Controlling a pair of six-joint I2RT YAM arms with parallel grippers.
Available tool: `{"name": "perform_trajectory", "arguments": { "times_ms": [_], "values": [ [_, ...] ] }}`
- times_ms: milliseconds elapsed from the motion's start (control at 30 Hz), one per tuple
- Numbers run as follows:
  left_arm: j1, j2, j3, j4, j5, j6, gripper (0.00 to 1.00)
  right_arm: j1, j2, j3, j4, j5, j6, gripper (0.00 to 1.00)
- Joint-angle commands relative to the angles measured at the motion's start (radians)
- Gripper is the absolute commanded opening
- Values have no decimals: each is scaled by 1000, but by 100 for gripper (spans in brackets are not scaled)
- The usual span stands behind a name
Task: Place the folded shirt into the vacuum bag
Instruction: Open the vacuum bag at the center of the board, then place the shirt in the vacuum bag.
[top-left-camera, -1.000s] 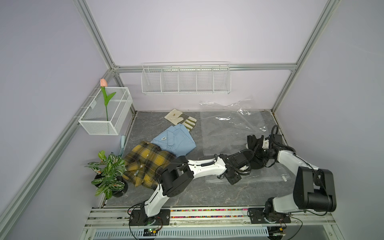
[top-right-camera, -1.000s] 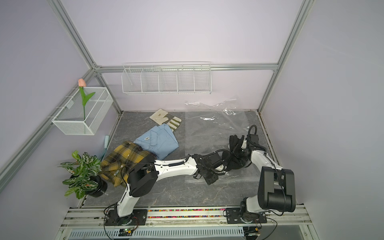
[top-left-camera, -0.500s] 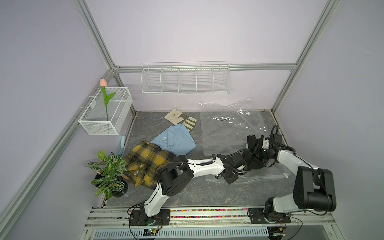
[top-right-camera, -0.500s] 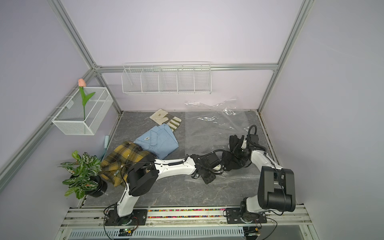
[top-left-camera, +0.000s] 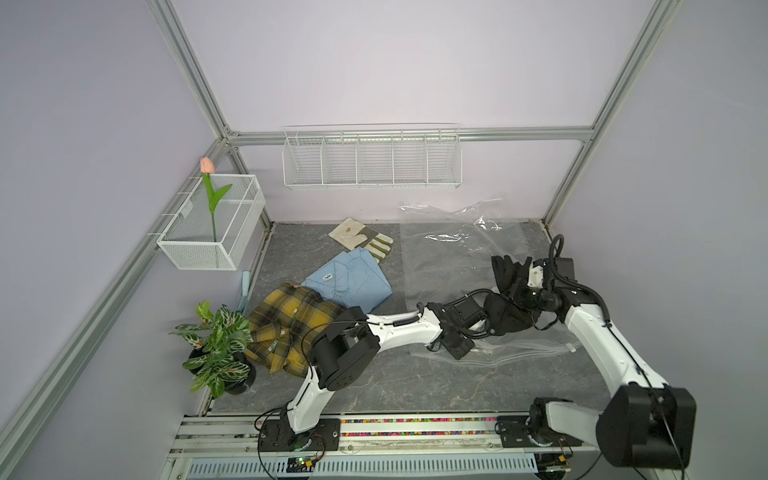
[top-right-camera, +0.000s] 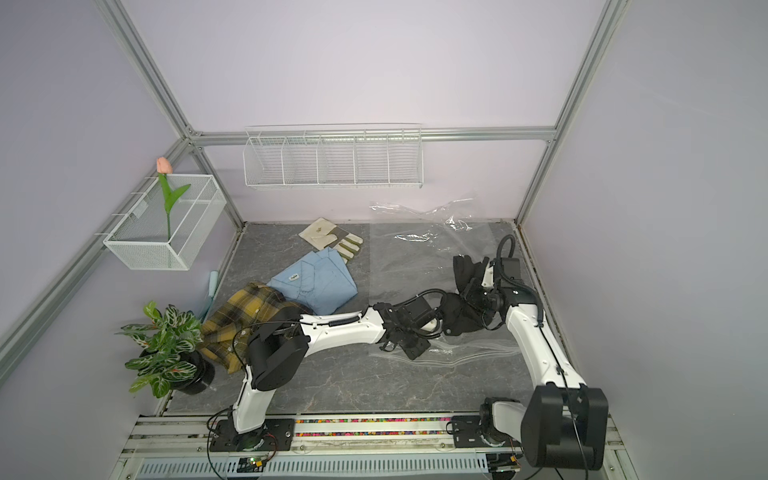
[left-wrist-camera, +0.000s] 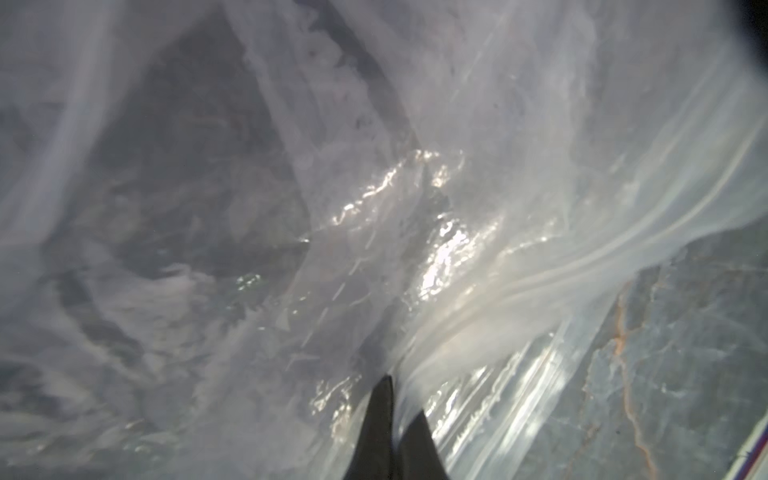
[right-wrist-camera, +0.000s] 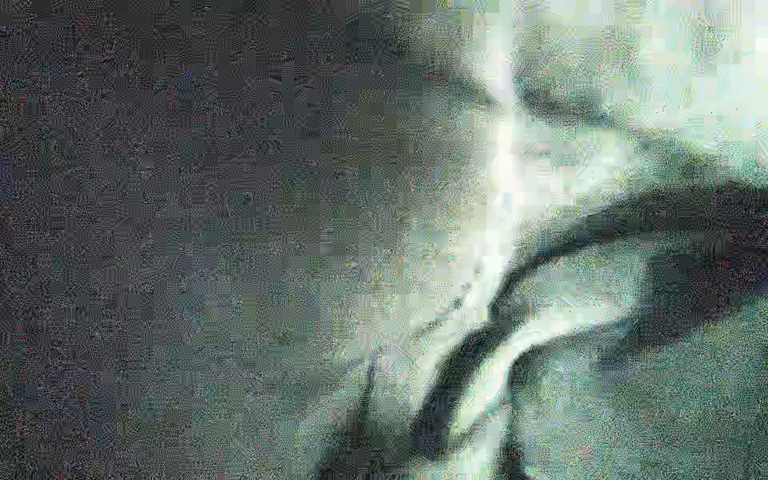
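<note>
Bare floor (top-left-camera: 415, 386) open in front, plaid shirt (top-left-camera: 291, 320) and potted plant (top-left-camera: 216, 345) blocking left, vacuum bag (top-left-camera: 440, 266) spread right.

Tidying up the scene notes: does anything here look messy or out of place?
Yes. The far end of the vacuum bag rides crumpled up the back wall instead of lying flat, and the yellow plaid shirt lies rumpled beside the neatly folded blue shirt.

right wrist view is a grainy blur, perhaps the black shirt (right-wrist-camera: 208, 249) close up.
</note>
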Motion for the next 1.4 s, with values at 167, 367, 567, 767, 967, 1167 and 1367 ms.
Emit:
{"name": "perform_trajectory", "arguments": {
  "times_ms": [167,367,567,767,967,1167,1367],
  "values": [
    [52,-63,62,-13,11,-57,0,32,-148,93,-316,43,-157,7],
    [93,-49,137,-37,48,-128,0,50,-221,152,-423,-75,-219,7],
    [120,-37,192,-67,90,-163,0,91,-259,191,-496,-174,-274,7],
    [147,7,271,-95,128,-193,0,195,-268,202,-513,-198,-281,7],
    [167,76,385,-149,141,-199,0,257,-249,116,-545,-72,-295,7],
    [174,112,464,-188,131,-194,0,273,-278,128,-516,-89,-312,7],
    [175,104,515,-187,138,-200,0,424,-248,127,-522,-107,-330,7]
  ]
}}
